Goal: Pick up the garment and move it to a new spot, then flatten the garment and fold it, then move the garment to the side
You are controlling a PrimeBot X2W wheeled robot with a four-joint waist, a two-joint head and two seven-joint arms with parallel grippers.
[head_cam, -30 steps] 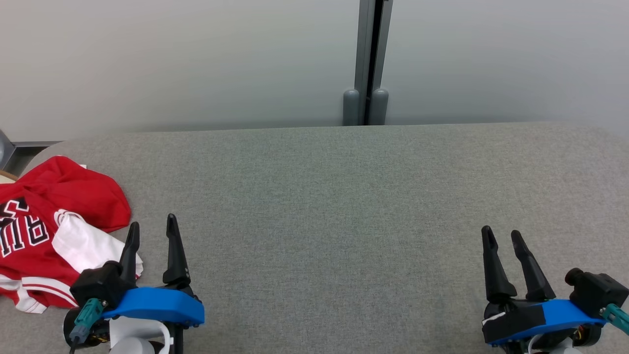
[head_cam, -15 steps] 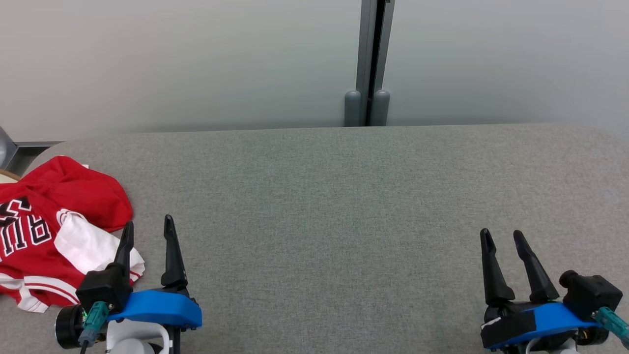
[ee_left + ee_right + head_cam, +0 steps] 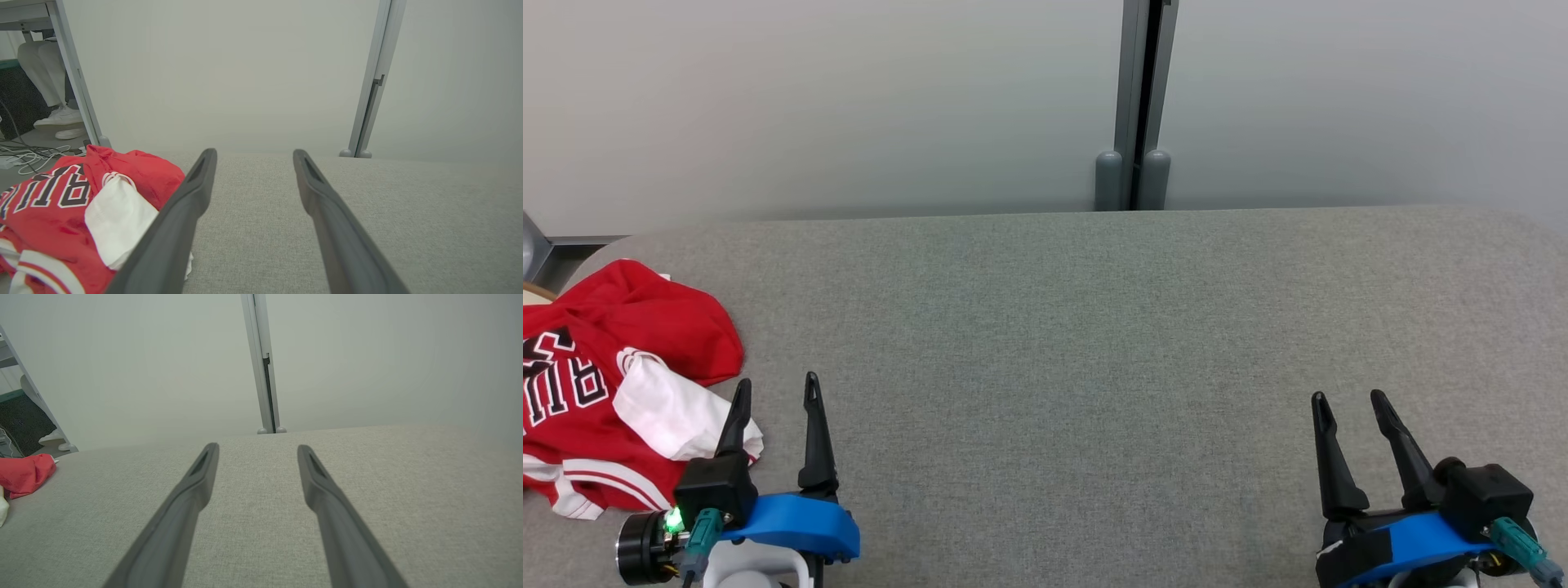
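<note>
Garment [image 3: 596,384] lies crumpled at table [image 3: 1054,367] left end, not yet picked up. Left gripper [image 3: 776,392] just beside it, fingers spread, empty. Right gripper [image 3: 1347,400] likewise, well apart. All steps remain.

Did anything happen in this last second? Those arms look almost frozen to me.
Both pincers slid back a little toward the robot: the left pincer, beside the crumpled red and white jersey, and the right pincer, which also edged slightly leftward. Both are open and empty; nothing was grasped or released. The jersey lies as before at the left end of the grey fabric-covered table.
</note>
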